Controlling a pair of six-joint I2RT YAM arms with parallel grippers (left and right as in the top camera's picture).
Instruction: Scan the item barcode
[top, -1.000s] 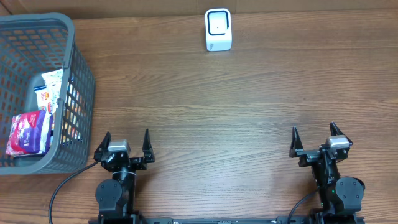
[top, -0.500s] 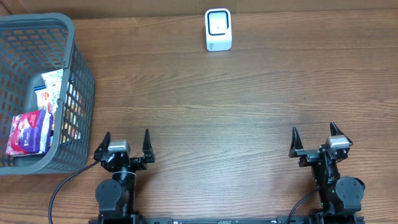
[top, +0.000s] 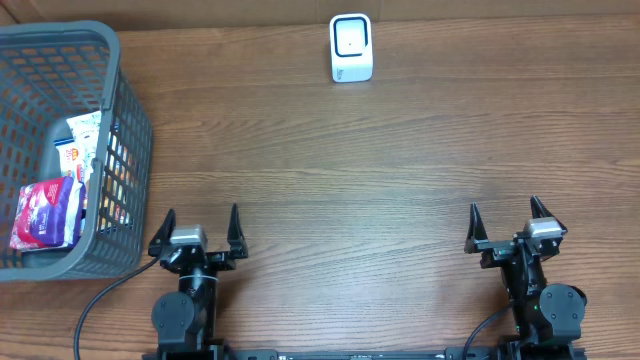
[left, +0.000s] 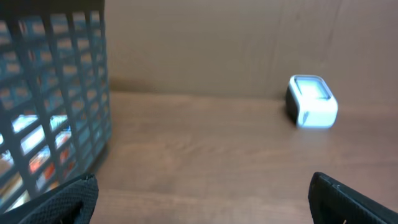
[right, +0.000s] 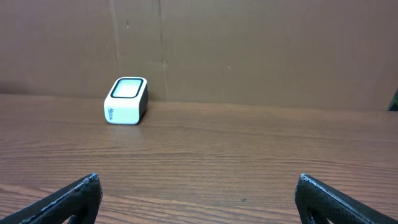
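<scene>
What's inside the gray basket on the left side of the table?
The gray basket holds a pink-and-purple packet and a white printed packet. More packaging shows through its mesh wall; anything underneath is covered.

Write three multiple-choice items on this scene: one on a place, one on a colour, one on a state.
1. Where does the scanner stand on the table?
A. At the near edge, between the arms
B. At the far side, by the back wall
C. On its side in the middle

2. What colour is the basket?
A. Grey
B. Red
C. White

3. How do the left gripper and the right gripper stand?
A. Both shut on a packet
B. Left shut, right open
C. Both open and empty

Answers:
1 B: the overhead view shows the scanner upright at the table's far edge.
2 A: its mesh walls are grey in both views that show them.
3 C: each pair of fingers is spread with only bare wood between.
</scene>
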